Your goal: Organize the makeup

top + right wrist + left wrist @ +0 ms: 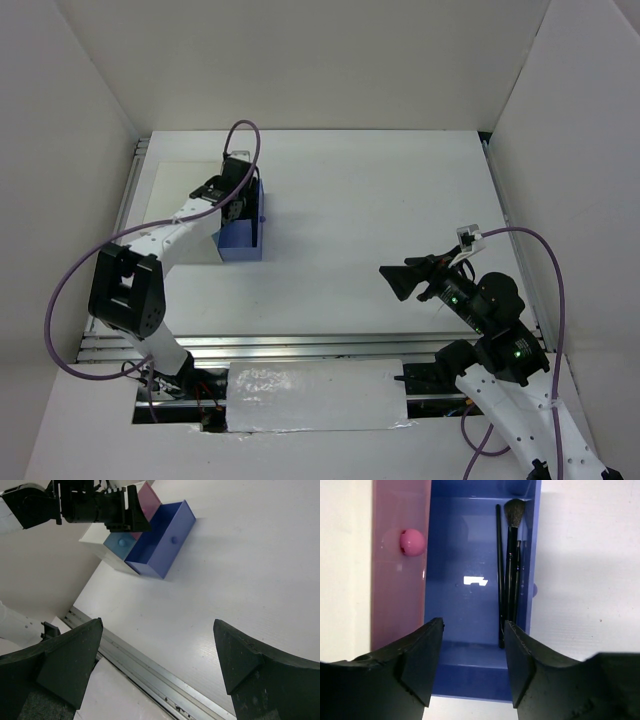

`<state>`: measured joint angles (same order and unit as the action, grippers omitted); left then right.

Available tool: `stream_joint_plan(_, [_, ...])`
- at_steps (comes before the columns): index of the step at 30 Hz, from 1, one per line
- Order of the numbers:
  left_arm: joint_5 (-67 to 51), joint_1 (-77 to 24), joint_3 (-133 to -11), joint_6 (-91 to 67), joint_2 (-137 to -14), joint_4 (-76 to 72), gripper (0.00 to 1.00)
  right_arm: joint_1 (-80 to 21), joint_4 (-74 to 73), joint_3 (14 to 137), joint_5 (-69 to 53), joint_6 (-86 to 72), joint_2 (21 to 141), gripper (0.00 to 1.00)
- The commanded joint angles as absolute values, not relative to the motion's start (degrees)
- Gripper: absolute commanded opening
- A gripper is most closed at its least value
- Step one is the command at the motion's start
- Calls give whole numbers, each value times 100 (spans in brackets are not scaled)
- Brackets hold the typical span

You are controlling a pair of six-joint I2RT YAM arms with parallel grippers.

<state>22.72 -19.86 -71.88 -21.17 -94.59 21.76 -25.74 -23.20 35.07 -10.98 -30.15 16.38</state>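
1. Along the right inner wall of the blue drawer [465, 580], in the upper middle of the left wrist view, lies a makeup brush [511, 565], its dark bristle head toward the top of the frame. Thin black sticks [498, 570] lie against it on both sides.
2. Just below them, the left gripper [473, 627] hangs over the drawer's near end, jaws apart with nothing between them.
3. Left of the drawer is a pink drawer front [400, 600] with a round pink knob [412, 541].
4. Seen from the right wrist, the blue drawer stands pulled out of a white box [96, 541].
5. Lower right in the top view, well apart from the box, the right gripper [395, 277] hovers above the table [380, 200], jaws spread wide and empty.
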Motion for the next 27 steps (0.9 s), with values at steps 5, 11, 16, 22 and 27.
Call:
stream_joint_plan(5, [2049,-2582,-7708,-1837,-9517,2250,7,-2593,-2039,3472,-1099,-2971,1608,100])
stream_joint_plan(11, [2083,-2962,-7963,-1784,-10272,2188,0,-2593,-1995,3445,-1134,-2988,1652,100])
stream_joint_plan(16, [2469,-2962,-8059,-1898,-10713,2180,0,-2584,-2074,3454,-1055,-2953,1591,100])
stream_joint_plan(22, [3346,-2936,-8349,-2021,-11144,2539,0,-2584,-2065,3454,-1081,-2944,1617,100])
stream_joint_plan(27, [3770,-2839,-8218,-2118,-11039,2646,0,-2593,-2004,3428,-1099,-2953,1644,100])
